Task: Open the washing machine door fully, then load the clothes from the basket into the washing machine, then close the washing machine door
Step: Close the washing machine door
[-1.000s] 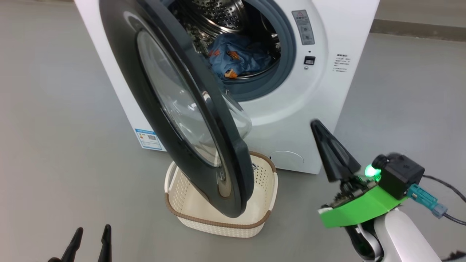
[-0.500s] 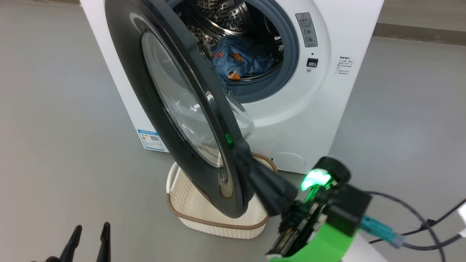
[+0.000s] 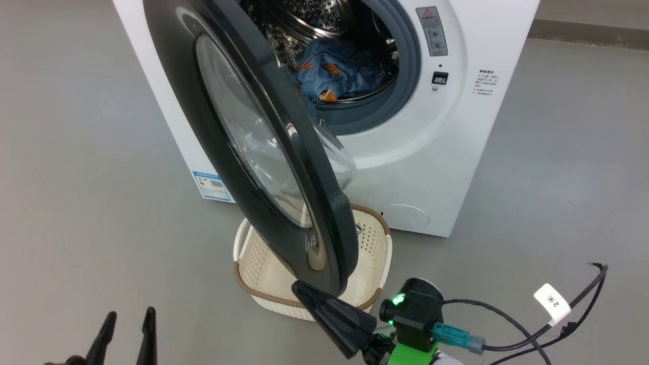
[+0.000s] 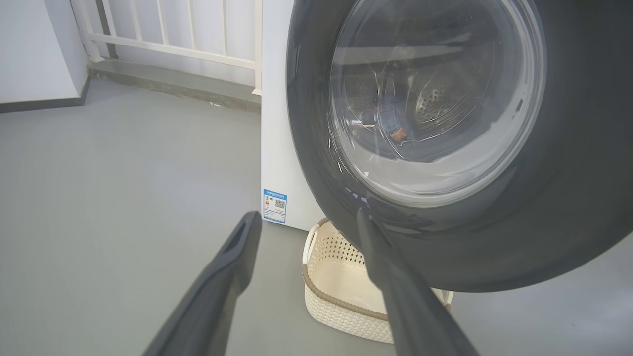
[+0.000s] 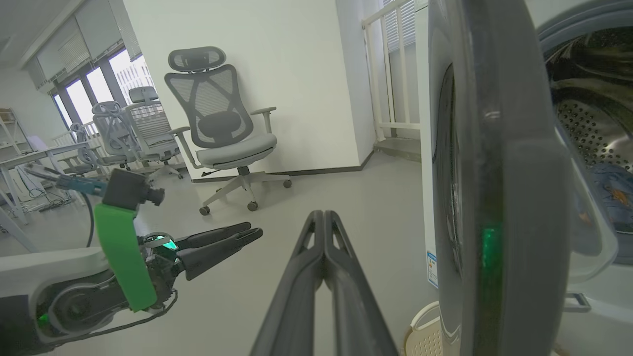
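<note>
Two long dark fingers of the right gripper (image 3: 302, 291) are pressed flat together into one wedge, holding nothing. The tip sits just beside the lowest stretch of the large round glossy black washing machine door (image 3: 243, 147), on its outer face. That is the relation the closing push turns on. The door stands roughly half open, hinged on the robot's left side of the big white boxy washing machine (image 3: 446, 152), with its free edge toward the robot and over the small cream perforated plastic basket (image 3: 258, 256).

In the right wrist view the door shows edge-on, an upright slab just right of the fingers. Their long axis therefore runs nearly along the door's face rather than into it (a sideways sweep toward the machine looks like what would shut it). Whether tip and door touch I cannot tell. The right arm is clearly the nearer; the left gripper (image 3: 129, 318) is spread wide and empty, low and well apart from the door.

The soft blue clothes (image 3: 339, 76) with orange-brown prints lie inside the perforated steel drum (image 3: 314, 15) and the basket looks empty, so I judge loading done and closing next. The door's black ring is glossy, with a green glint on its rim, and the drum shows through its bulging clear porthole (image 4: 435, 99).
</note>
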{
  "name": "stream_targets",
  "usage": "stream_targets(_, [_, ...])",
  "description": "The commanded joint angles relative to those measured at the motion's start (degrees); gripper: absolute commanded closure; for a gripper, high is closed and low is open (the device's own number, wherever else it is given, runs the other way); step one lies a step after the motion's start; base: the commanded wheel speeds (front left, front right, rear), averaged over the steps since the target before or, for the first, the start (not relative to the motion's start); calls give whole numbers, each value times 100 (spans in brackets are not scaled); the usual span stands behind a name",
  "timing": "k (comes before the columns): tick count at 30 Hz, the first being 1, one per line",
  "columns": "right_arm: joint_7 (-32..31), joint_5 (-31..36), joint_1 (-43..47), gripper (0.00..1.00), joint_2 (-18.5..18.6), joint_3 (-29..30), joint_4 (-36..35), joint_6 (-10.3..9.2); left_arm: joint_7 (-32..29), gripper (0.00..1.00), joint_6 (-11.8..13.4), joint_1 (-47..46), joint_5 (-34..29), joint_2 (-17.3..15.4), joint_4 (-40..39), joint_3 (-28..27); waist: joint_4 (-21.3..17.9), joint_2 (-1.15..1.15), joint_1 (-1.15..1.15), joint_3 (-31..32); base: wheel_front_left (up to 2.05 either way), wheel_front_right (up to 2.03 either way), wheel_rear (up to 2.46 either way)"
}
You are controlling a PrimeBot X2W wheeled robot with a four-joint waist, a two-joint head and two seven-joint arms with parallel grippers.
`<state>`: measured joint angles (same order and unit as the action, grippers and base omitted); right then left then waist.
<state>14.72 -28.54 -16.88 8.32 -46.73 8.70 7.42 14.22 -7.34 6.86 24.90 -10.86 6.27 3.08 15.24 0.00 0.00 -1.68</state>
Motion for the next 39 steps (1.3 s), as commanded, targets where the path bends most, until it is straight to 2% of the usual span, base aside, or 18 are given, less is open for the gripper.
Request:
stream_targets(1, [28,-77,-46,100,-85,-105,8,7,78,0,-14,-291,-41,-41,-117,-209,16,0,0,-43,0,0,0])
stream_targets(14, [28,-207,-335,100,-274,27,827,7,78,0,-14,-424,-19,6,-89,-150,66,0,0,-229,0,0,0])
stream_targets(39, [28,40,-492,100,-518,1355,1381,7,78,0,-14,-533,11,9,-108,-10,78,0,0,-323,0,0,0])
